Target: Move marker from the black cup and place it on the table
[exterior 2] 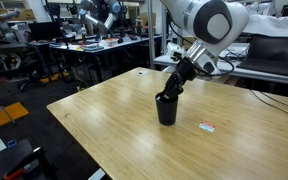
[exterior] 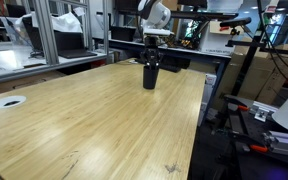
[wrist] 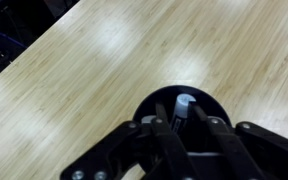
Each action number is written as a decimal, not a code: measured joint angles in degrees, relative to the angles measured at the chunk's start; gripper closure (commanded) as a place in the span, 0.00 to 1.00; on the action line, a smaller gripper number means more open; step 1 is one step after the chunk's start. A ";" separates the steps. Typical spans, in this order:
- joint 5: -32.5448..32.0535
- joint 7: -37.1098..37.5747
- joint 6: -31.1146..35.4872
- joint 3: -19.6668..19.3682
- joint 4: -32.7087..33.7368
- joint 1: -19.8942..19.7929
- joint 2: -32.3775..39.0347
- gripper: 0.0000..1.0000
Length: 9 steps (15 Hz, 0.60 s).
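Note:
The black cup (exterior: 150, 76) stands upright on the far part of the bamboo table (exterior: 94, 125); it also shows in an exterior view (exterior 2: 166, 110). My gripper (exterior: 151, 58) (exterior 2: 175, 88) hangs tilted over the cup with its fingers dipped into the mouth. In the wrist view the cup's rim (wrist: 150, 104) rings the dark marker (wrist: 184, 104), which stands inside with its lighter end up. The gripper's fingers (wrist: 180, 110) are on both sides of the marker. The marker is hidden in the first exterior view.
A flat white disc with a hole (exterior: 9, 101) lies near one table edge. A small red and white tag (exterior 2: 207, 126) lies on the table beside the cup. Benches, shelving and equipment surround the table.

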 measured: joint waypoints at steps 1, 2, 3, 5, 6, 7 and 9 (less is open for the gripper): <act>0.00 0.00 -0.01 0.18 0.06 0.10 0.00 0.72; -0.01 0.00 -0.01 0.38 0.09 0.20 0.00 0.72; -0.02 0.00 -0.03 0.56 0.09 0.30 0.03 0.73; -0.03 0.02 -0.21 0.93 0.09 0.56 0.03 0.72; -0.04 0.03 -0.30 1.07 0.09 0.72 0.04 0.71; -0.06 0.04 -0.39 1.14 0.08 0.87 0.06 0.68; -0.07 0.06 -0.50 1.15 0.06 1.00 0.22 0.60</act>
